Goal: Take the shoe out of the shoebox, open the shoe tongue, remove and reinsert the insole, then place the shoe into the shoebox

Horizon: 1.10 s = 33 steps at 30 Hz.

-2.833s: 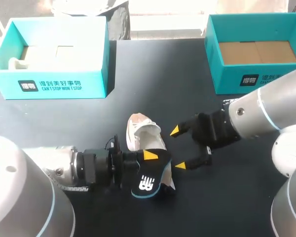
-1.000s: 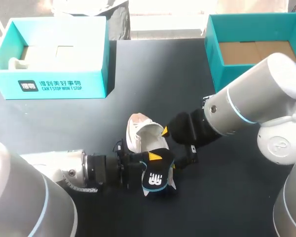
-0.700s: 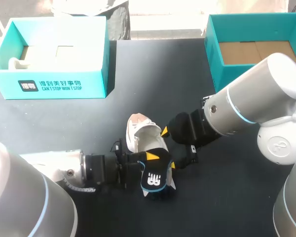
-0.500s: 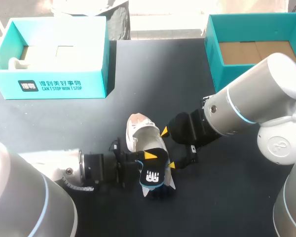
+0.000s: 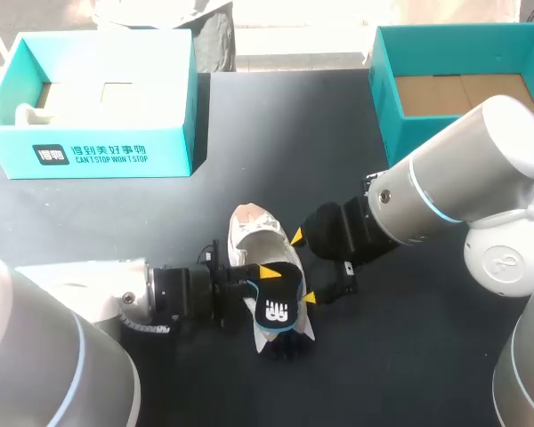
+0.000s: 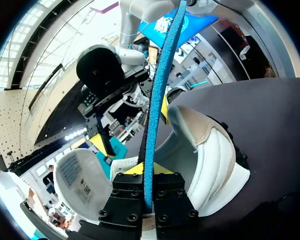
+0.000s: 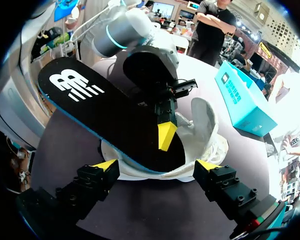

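- The right arm has barely moved since a few seconds ago. Its right fingers (image 5: 303, 266) now stand released, spread along the right side of the shoe (image 5: 254, 233) on the bench (image 5: 409, 356) (contact unclear).
- The left fingers (image 5: 265, 277) stay clenched on the insole (image 5: 280, 313), whose far end sits in the shoe's mouth, so the insole step looks in hand.
- The left arm lies low and level, and the right angles down.
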Motion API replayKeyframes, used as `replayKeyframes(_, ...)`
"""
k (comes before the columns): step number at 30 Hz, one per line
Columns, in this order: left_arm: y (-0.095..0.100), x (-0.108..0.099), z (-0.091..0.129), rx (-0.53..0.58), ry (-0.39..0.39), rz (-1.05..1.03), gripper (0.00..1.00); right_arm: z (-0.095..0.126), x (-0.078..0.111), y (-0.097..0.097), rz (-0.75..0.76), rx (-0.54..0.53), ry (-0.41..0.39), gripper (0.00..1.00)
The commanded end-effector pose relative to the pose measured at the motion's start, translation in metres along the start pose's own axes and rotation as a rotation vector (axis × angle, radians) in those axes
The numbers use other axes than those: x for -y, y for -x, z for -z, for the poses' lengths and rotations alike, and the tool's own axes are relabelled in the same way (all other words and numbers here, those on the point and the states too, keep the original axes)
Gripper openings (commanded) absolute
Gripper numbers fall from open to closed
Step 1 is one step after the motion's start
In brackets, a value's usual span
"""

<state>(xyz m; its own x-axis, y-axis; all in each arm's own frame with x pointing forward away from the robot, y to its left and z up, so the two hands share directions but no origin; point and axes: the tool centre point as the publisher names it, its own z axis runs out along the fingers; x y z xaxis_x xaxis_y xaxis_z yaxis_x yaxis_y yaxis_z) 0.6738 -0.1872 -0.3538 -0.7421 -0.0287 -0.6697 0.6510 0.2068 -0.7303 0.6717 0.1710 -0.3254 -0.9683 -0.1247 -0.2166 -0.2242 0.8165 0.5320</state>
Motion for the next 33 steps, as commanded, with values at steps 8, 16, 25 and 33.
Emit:
replayKeyframes(8,0.011,0.019,0.003,0.033,-0.025,-0.020,0.37,-0.002,0.000,-0.001,0.001,0.003,-0.002,1.00)
replayKeyframes(16,0.017,0.034,0.004,0.037,-0.055,-0.030,0.38,-0.002,0.000,-0.001,0.001,0.003,-0.002,1.00)
replayKeyframes(25,0.007,0.057,0.008,0.016,-0.076,-0.029,0.33,-0.002,0.000,-0.001,0.001,0.003,-0.002,1.00)
replayKeyframes(33,-0.001,0.065,0.017,0.035,-0.080,-0.005,0.21,-0.002,0.000,-0.001,0.001,0.003,-0.002,1.00)
